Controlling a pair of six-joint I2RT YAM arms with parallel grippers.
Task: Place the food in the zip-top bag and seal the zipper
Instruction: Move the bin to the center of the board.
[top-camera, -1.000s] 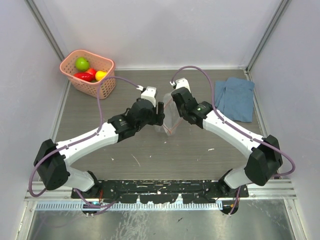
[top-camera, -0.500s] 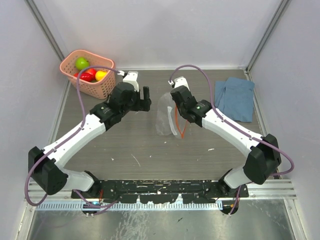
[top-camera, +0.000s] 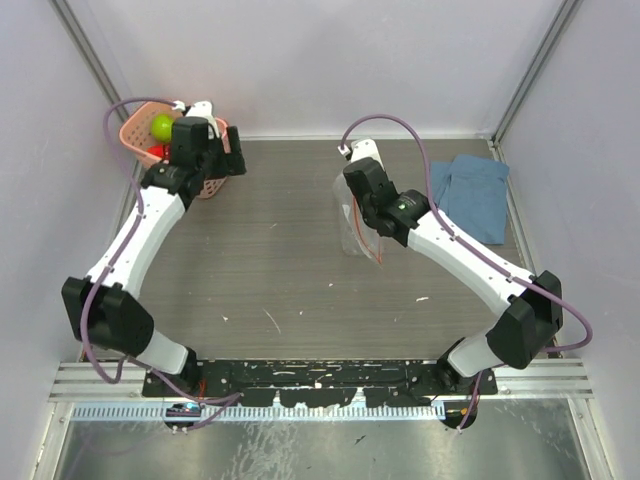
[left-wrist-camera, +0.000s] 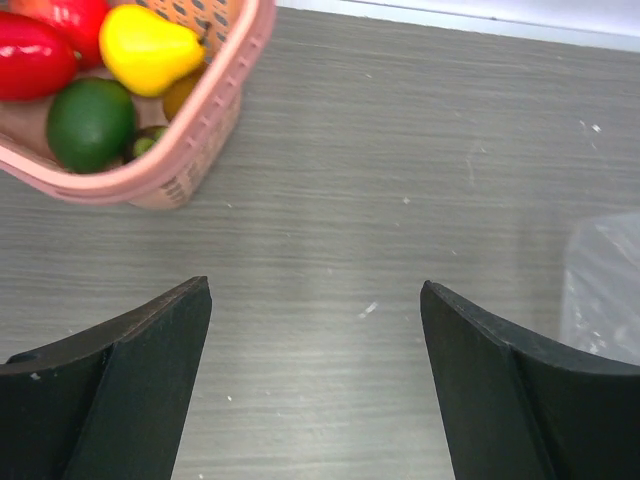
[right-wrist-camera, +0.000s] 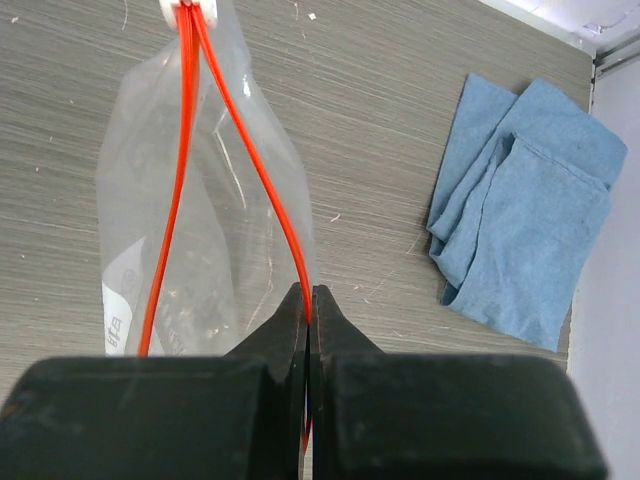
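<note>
The food (left-wrist-camera: 143, 49) lies in a pink lattice basket (left-wrist-camera: 216, 112): red, yellow and green pieces. My left gripper (left-wrist-camera: 316, 290) hovers open over bare table just beside the basket, nothing between its fingers. In the top view it (top-camera: 232, 162) sits at the basket's (top-camera: 138, 122) right side, by a green fruit (top-camera: 161, 126). The zip-top bag (right-wrist-camera: 205, 215) hangs clear and empty, mouth parted. My right gripper (right-wrist-camera: 310, 296) is shut on one side of the orange-red zipper (right-wrist-camera: 183, 150); the white slider (right-wrist-camera: 190, 8) is at the far end. From above, the bag (top-camera: 354, 232) hangs mid-table under the right gripper (top-camera: 362, 220).
A folded blue cloth (top-camera: 470, 195) lies at the back right, seen also in the right wrist view as the blue cloth (right-wrist-camera: 530, 210) beside the bag. White walls close the table at the back and both sides.
My left arm has swung from the bag back and left to the basket, its gripper opening wider. The bag now hangs from the right gripper alone and has shifted slightly right.
</note>
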